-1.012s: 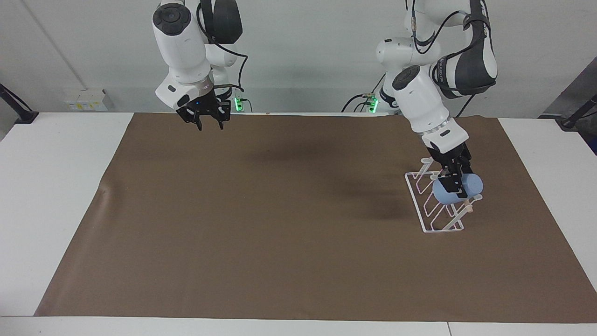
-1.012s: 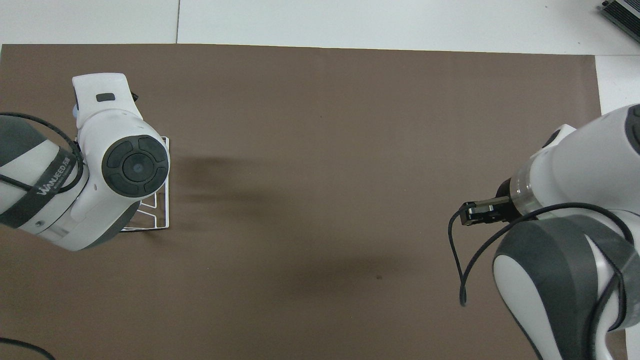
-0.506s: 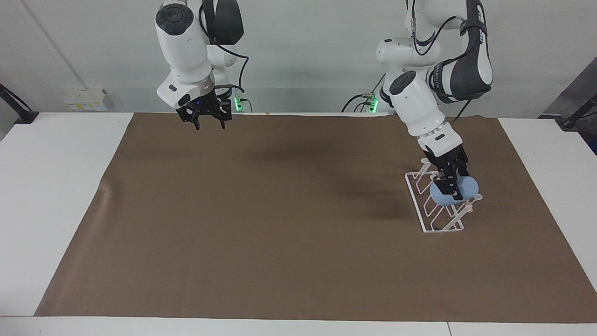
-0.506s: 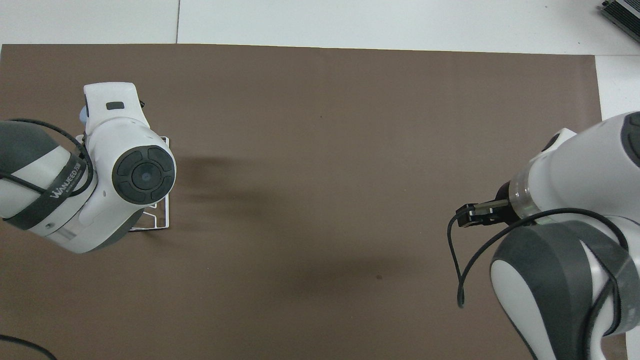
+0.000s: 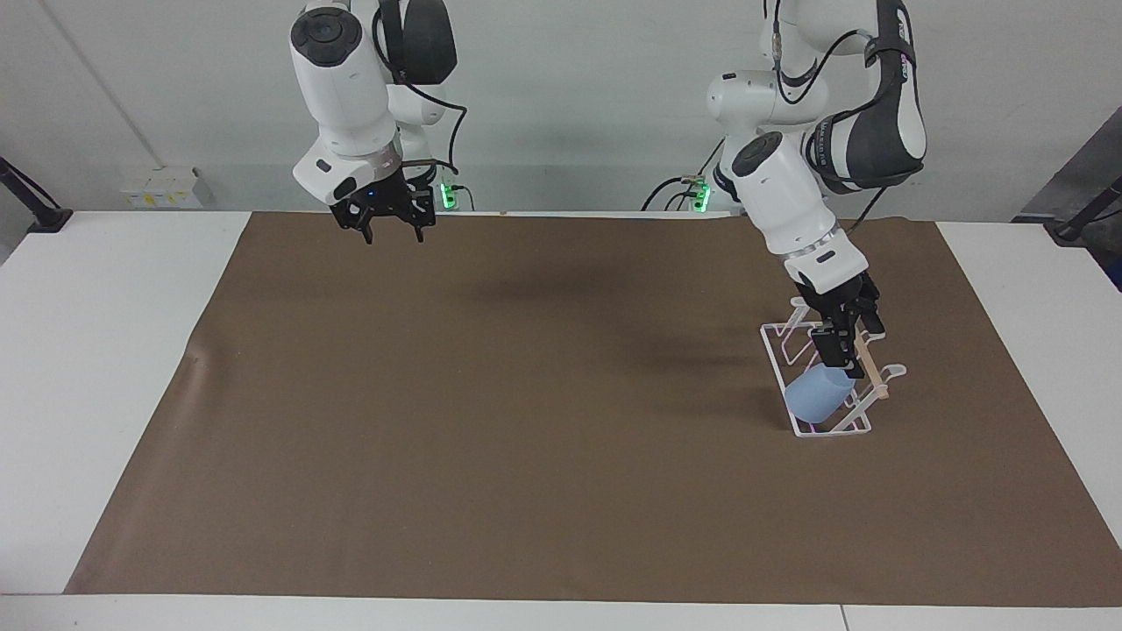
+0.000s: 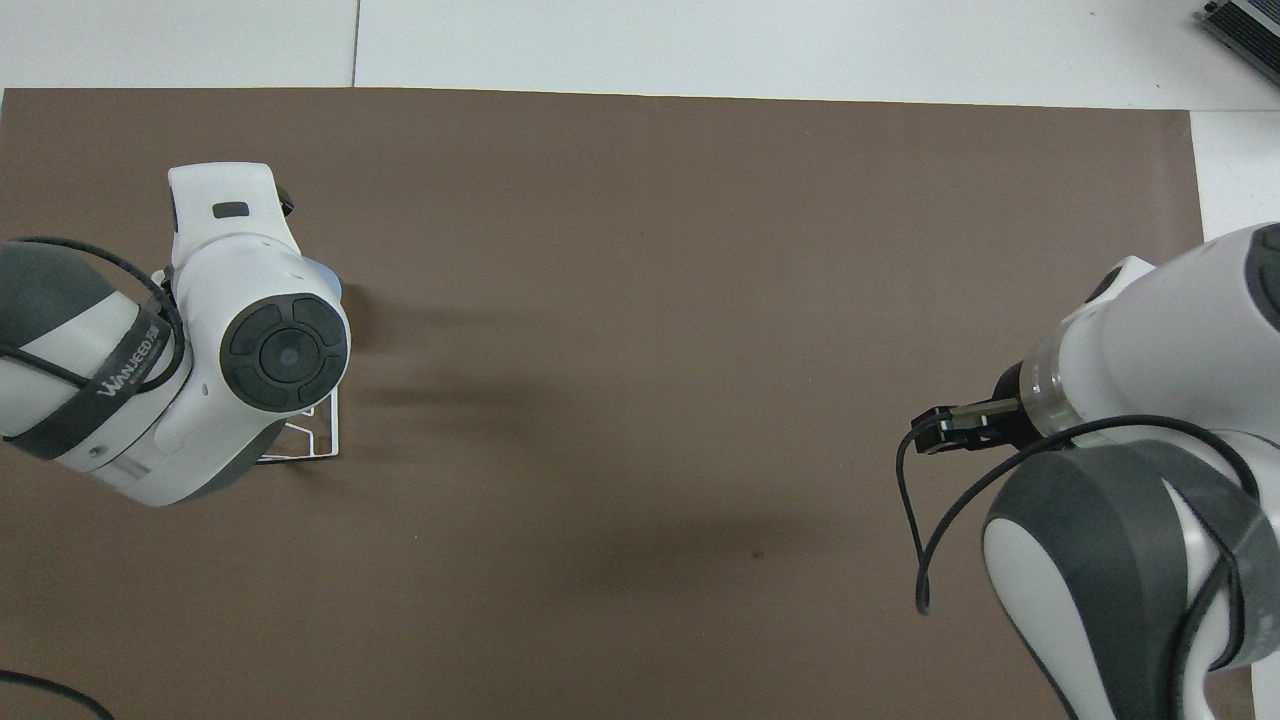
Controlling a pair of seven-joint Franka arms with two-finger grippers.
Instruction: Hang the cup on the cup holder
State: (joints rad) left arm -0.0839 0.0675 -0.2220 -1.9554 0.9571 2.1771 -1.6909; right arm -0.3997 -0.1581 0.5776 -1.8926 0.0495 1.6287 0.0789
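Note:
The light-blue cup (image 5: 817,394) rests tilted on the prongs of the white wire cup holder (image 5: 777,338), at the holder's end farther from the robots. No finger touches it. My left gripper (image 5: 841,359) hangs open just above the cup, beside the holder's wooden dowel (image 5: 869,361). In the overhead view the left arm covers its gripper. Only a sliver of the cup (image 6: 326,276) and a corner of the cup holder (image 6: 326,440) show there. My right gripper (image 5: 393,233) waits open and empty in the air over the mat, and shows edge-on as the right gripper (image 6: 938,430).
A brown mat (image 5: 526,394) covers most of the white table (image 5: 88,350). A black cable (image 6: 915,520) loops down from the right arm.
The left gripper let go of the cup, which dropped lower onto the holder's prongs, toward the end farther from the robots. The right gripper's fingers spread a little wider.

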